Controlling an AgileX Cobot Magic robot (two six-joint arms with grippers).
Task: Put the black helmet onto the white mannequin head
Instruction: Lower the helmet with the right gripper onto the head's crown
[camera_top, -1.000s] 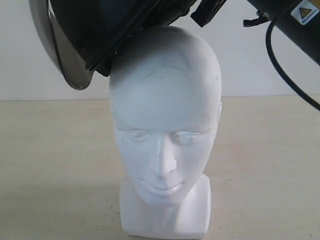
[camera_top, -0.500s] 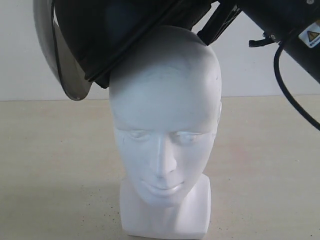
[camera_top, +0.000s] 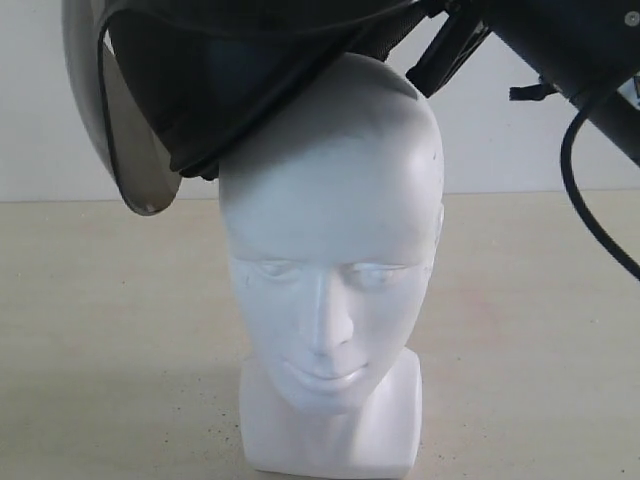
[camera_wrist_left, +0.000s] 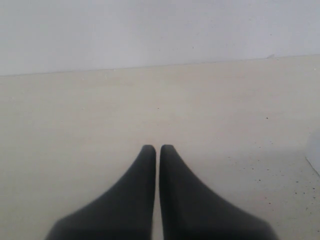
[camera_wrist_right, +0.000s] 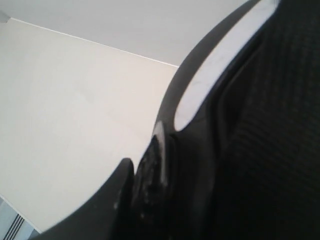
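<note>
Leaning to one side, the black helmet (camera_top: 240, 70) sat on the crown of the white mannequin head (camera_top: 330, 230) and was not pulled down over it. Only its padded opening touched the top of the skull, and the forehead, face and neck were uncovered. The smoky visor (camera_top: 125, 130) hung at the left of the exterior view, beside the head and apart from the face. The head stood upright on its squarish base on the counter (camera_top: 100, 350), facing the camera. The right hand (camera_top: 447, 52) was clamped on the helmet's rear rim (its wrist view showed only 1 dark finger against the rim). The left hand (camera_wrist_left: 157, 149) had its 2 fingers pressed almost together, holding nothing, over the counter.
</note>
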